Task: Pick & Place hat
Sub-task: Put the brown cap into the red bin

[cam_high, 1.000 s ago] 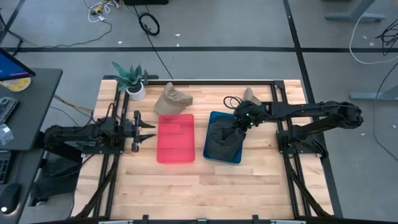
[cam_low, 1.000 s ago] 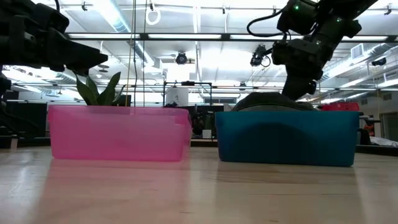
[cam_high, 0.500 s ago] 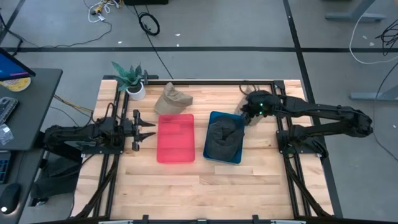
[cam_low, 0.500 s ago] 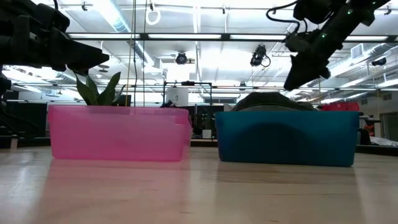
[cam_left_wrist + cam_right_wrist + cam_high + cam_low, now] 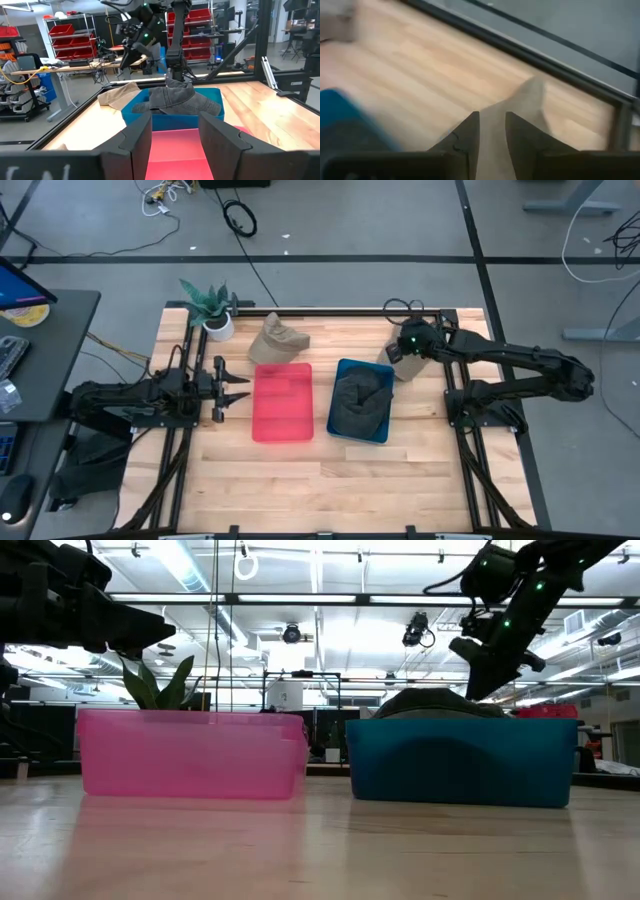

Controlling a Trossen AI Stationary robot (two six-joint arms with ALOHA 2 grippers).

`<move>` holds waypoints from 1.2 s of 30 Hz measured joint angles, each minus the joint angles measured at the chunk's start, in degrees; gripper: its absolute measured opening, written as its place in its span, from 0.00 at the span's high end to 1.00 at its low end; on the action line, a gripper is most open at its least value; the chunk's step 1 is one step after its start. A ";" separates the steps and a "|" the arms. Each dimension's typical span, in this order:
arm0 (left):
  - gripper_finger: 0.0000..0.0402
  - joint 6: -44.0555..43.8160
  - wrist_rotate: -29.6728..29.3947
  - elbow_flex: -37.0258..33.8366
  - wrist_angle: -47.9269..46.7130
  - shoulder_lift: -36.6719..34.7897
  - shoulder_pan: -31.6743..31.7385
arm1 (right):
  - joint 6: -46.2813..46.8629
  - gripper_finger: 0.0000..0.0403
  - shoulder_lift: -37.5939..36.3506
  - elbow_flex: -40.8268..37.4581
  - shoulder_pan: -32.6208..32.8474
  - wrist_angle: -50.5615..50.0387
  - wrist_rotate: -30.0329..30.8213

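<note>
A dark hat [image 5: 361, 397] lies crumpled in the blue bin [image 5: 343, 430] near the middle of the bench [image 5: 300, 480], its crown rising above the bin's rim in the low view. Beside it stands a pink bin [image 5: 281, 402]. The right end effector [image 5: 393, 351] hangs above a tan hat [image 5: 520, 107] lying on the bench near the far right corner, just beyond the blue bin; its fingers [image 5: 465, 135] are a little apart with nothing between them. Another tan hat [image 5: 276, 340] sits by the far edge, near a potted plant [image 5: 211, 308] (at the far left corner). The left end effector [image 5: 240, 391] waits at the left edge, partly open and empty.
</note>
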 joint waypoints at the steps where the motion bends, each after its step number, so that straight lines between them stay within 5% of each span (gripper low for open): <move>1: 0.59 0.00 0.02 0.00 0.01 0.00 0.00 | 0.18 0.76 0.09 0.00 -1.13 -0.02 0.10; 25: 0.59 -0.04 0.04 -0.02 0.11 0.00 0.00 | -13.93 0.76 0.03 -11.47 -18.14 6.62 -17.22; 36: 0.59 -0.04 0.04 -0.02 0.11 0.00 -0.01 | -16.73 0.76 0.03 -13.27 -20.05 6.91 -18.61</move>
